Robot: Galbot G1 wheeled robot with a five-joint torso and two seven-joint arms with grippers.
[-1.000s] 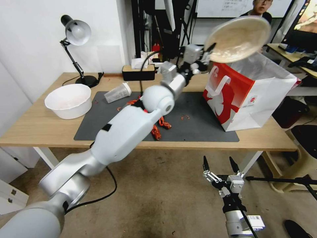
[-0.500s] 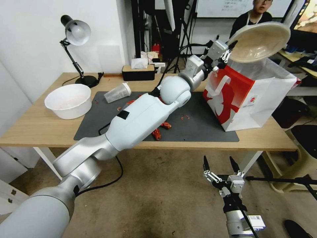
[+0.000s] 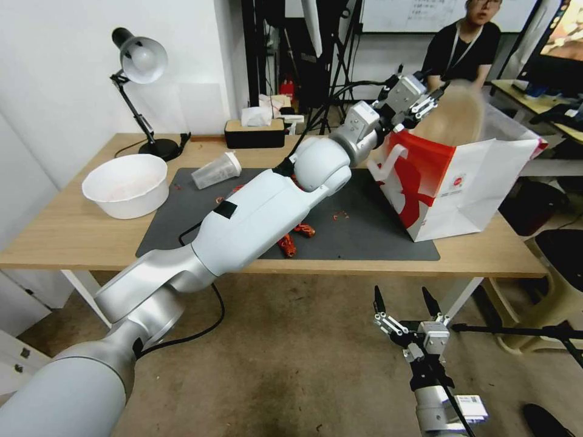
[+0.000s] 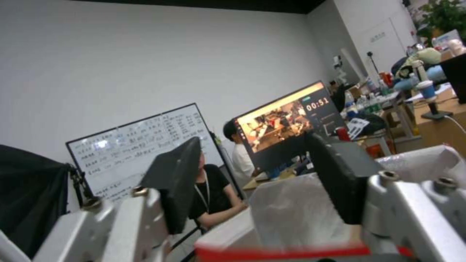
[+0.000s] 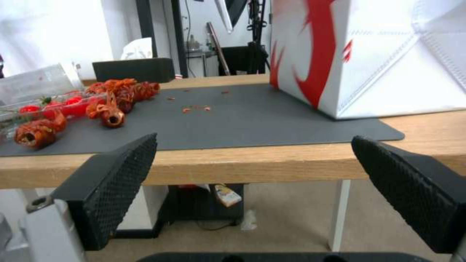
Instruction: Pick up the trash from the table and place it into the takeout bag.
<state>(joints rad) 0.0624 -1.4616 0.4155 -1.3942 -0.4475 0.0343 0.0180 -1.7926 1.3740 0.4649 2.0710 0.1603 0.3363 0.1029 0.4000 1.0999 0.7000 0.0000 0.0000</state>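
Head view, upper right of the frame: my left gripper hung over the open mouth of the takeout bag, fingers spread and holding nothing, with the beige round bowl a blurred disc just beside them and partly below the bag's rim. The bag was boxy paper, red and white, with a flat white handle on its near face, and it stood on the right end of the dark grey mat on the table.

Left wrist view: my left gripper appeared from behind, its two flat black pads wide apart and empty, with crinkled clear liner and a red rim edge of the bag beneath; the bowl could not be made out here.

Head view, lower right: my right gripper hung below the table edge, fingers parted and empty. Right wrist view: its knurled black pads framed the light-wood table front, the smooth matte mat and the bag's creased white side.

Head view, upper left of the mat: the clear plastic cup with white lid lay on its side, with the big white bowl well to its left.
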